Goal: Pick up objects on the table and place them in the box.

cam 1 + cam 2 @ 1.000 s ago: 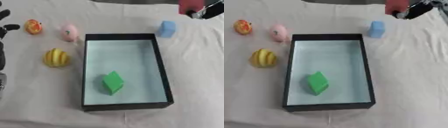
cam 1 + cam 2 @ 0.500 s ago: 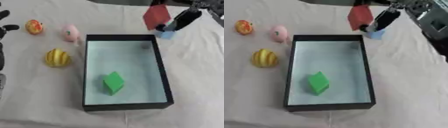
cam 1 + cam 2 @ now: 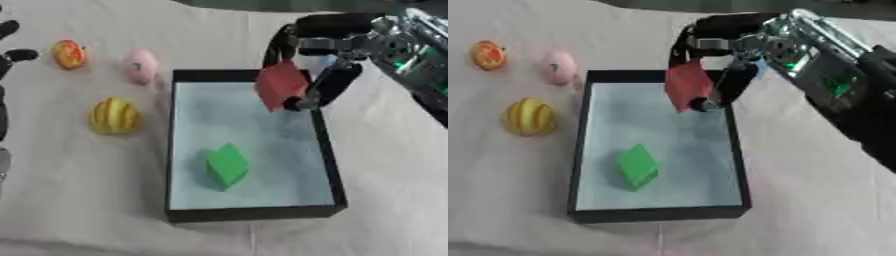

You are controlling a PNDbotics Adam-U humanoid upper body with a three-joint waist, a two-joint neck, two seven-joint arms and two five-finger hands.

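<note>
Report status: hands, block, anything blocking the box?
Right hand shut on red block, above box far end. Left hand idle at left edge, open. Green block inside box, clear of drop spot.

Box (image 3: 328,165): we see it mid-table
In box: block (image 3: 227,165) toward the near end
Above box's far right: right hand (image 3: 319,47) holding a cube (image 3: 280,84)
Left of box: three fruits (image 3: 115,115), well apart
Far left edge: left hand (image 3: 7,55)
</note>
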